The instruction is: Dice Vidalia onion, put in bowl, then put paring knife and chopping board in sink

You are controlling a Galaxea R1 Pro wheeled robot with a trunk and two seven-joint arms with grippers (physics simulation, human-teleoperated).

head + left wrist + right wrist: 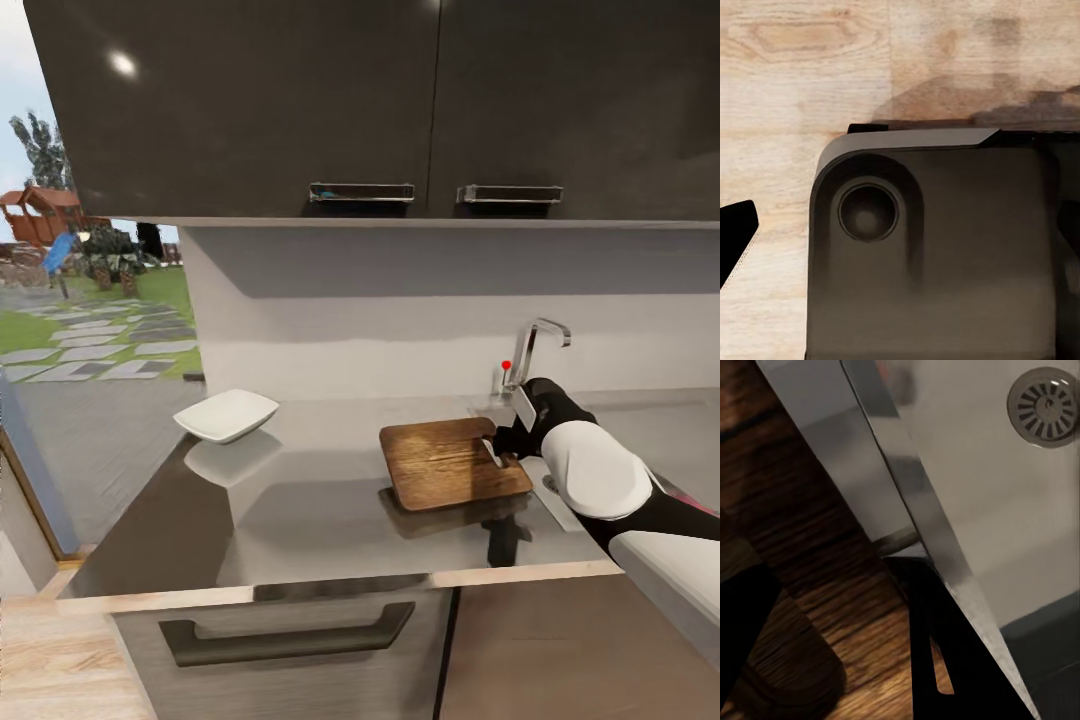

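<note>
dark brown chopping board (452, 462), white bowl (228, 414)

Glossy grey countertop (320, 510): white bowl (227, 414) at left end, chopping board (452, 462) tilted beside sink (560, 500).

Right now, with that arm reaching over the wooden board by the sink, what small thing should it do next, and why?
Probably lift the chopping board slightly. The right gripper sits at its sink-side edge, fingers straddling it, and the sink lies right alongside.
</note>
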